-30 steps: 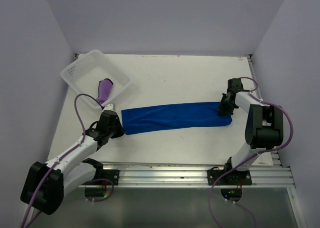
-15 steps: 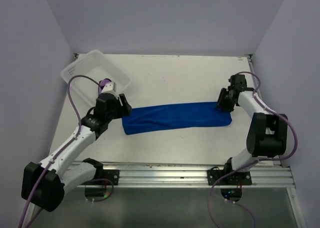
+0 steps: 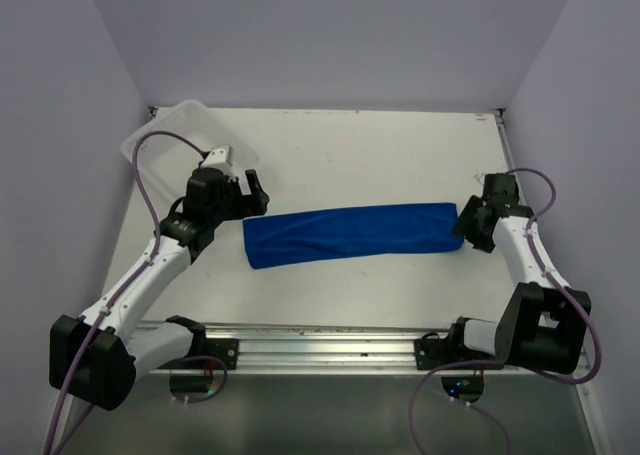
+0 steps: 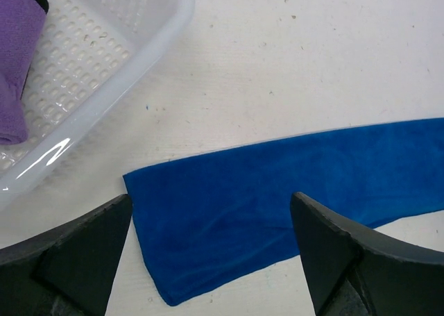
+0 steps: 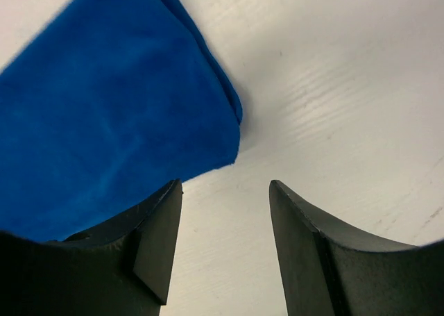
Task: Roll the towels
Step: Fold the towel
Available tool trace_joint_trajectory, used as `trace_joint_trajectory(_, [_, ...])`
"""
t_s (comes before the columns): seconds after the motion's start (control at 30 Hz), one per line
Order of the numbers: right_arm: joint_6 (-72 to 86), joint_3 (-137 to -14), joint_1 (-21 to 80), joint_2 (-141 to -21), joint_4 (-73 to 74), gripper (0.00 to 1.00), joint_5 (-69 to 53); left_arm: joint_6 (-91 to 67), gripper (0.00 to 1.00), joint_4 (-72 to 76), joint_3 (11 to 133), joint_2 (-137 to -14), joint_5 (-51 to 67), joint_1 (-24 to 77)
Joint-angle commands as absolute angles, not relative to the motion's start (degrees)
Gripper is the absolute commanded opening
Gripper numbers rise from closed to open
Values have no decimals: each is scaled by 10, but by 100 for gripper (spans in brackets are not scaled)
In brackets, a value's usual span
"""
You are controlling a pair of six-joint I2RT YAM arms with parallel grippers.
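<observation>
I'm hovering the left gripper (image 3: 252, 197) and right gripper (image 3: 468, 227), both open and empty, at the ends of the blue towel (image 3: 350, 233) lying unrolled mid-bench, the purple towel (image 4: 17, 59) sitting in the far-left-corner basket (image 4: 142, 48).

A white plastic basket (image 3: 152, 135) sits in the far left corner of the white table (image 3: 380, 155), turned at an angle to its edges. Close up, its floor is pierced with rows of small holes and its rounded rim shines. Dark specks dot the tabletop. An aluminium rail (image 3: 340, 343) runs along the near edge, and pale lilac walls (image 3: 330, 35) close in on three sides.
</observation>
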State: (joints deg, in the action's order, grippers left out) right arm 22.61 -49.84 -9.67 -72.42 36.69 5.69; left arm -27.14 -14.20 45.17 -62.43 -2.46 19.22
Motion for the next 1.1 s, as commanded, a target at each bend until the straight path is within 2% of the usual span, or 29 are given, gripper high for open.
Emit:
trace_joint_trajectory(0.0, [251,-460,-99,-733,374,57,60,-222,100,-121,483,-625,-11,185])
trace_joint_trajectory(0.4, [301,-425,-113,-814,256,56,6,-184,99,-123,452,-597,-66,200])
trace_joint_trajectory(0.6, [298,-433,-142,-839,232,42,3,-178,99,-125,448,-600,-72,201])
trace_joint_trajectory(0.9, [272,-446,-178,-888,205,41,-41,-176,99,-127,447,-611,-79,201])
trace_joint_trajectory(0.97, [273,-446,-179,-897,186,39,-68,-175,100,-127,448,-615,-80,201])
trace_joint_trajectory(1.07, [272,-453,-179,-920,186,29,-78,-173,100,-127,450,-619,-81,201])
